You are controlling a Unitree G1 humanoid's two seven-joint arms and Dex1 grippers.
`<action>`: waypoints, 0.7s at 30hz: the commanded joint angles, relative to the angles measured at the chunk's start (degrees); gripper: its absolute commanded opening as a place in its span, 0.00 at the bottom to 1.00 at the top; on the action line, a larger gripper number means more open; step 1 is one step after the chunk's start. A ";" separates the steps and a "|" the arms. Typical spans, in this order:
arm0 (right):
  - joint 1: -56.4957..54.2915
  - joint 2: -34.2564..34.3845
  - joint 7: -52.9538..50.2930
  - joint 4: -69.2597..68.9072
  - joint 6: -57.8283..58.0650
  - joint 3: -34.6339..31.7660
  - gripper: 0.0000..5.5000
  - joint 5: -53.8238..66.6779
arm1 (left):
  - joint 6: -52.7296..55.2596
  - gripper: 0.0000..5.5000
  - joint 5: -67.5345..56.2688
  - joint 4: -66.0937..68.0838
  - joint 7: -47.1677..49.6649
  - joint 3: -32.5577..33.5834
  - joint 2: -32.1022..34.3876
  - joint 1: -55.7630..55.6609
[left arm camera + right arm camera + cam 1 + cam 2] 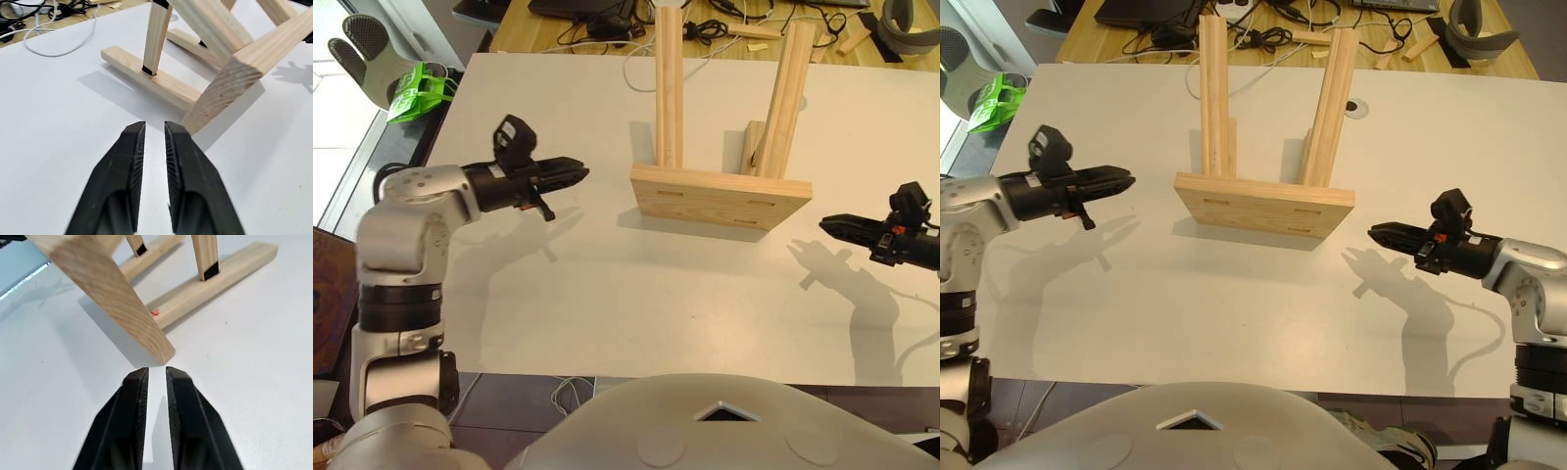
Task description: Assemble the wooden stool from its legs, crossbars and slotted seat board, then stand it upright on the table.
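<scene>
Apart, left gripper [576, 174], right gripper [830, 226], closed empty, stool [720, 201] between, red mark [155, 312] seen wrist-close.

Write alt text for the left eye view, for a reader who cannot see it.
An assembled wooden stool lies on its side on a white table, seat board facing the robot, legs pointing away. The left gripper and the right gripper hang on either side, apart from it, holding nothing.
</scene>
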 commanded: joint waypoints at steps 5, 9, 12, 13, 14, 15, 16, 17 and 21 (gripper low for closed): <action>-8.85 0.77 4.93 11.65 -7.47 8.73 0.35 -6.96 | -21.24 0.33 10.76 19.26 -11.50 -12.75 -4.56 -6.19; -10.66 1.82 5.55 14.27 -9.10 9.52 0.45 -7.89 | -29.15 0.42 14.47 25.62 -12.73 -13.85 -5.15 -7.64; -10.82 2.57 5.35 13.73 -8.96 9.53 0.55 -7.67 | -33.27 0.51 16.96 29.23 -10.32 -14.15 -7.45 -8.73; -10.85 2.82 5.36 13.91 -9.21 9.55 0.57 -7.73 | -34.37 0.53 17.69 30.03 -9.32 -14.22 -8.26 -8.94; -10.90 3.10 5.31 14.02 -9.42 9.56 0.60 -7.82 | -35.16 0.55 18.24 30.63 -8.62 -14.32 -8.97 -9.05; -10.96 3.35 5.27 14.10 -9.65 9.58 0.62 -7.91 | -35.78 0.57 18.65 31.19 -8.24 -14.37 -9.53 -9.15; -11.10 3.70 5.25 14.43 -10.42 9.72 0.65 -8.16 | -36.40 0.60 19.08 31.76 -8.00 -14.52 -10.11 -9.22; -11.40 4.07 5.19 14.90 -11.26 9.96 0.66 -8.51 | -36.86 0.60 19.43 32.37 -7.84 -14.68 -10.66 -9.32; -14.04 5.64 3.32 18.25 -17.42 11.74 0.77 -12.26 | -38.83 0.71 21.51 35.39 -6.87 -15.39 -12.80 -10.14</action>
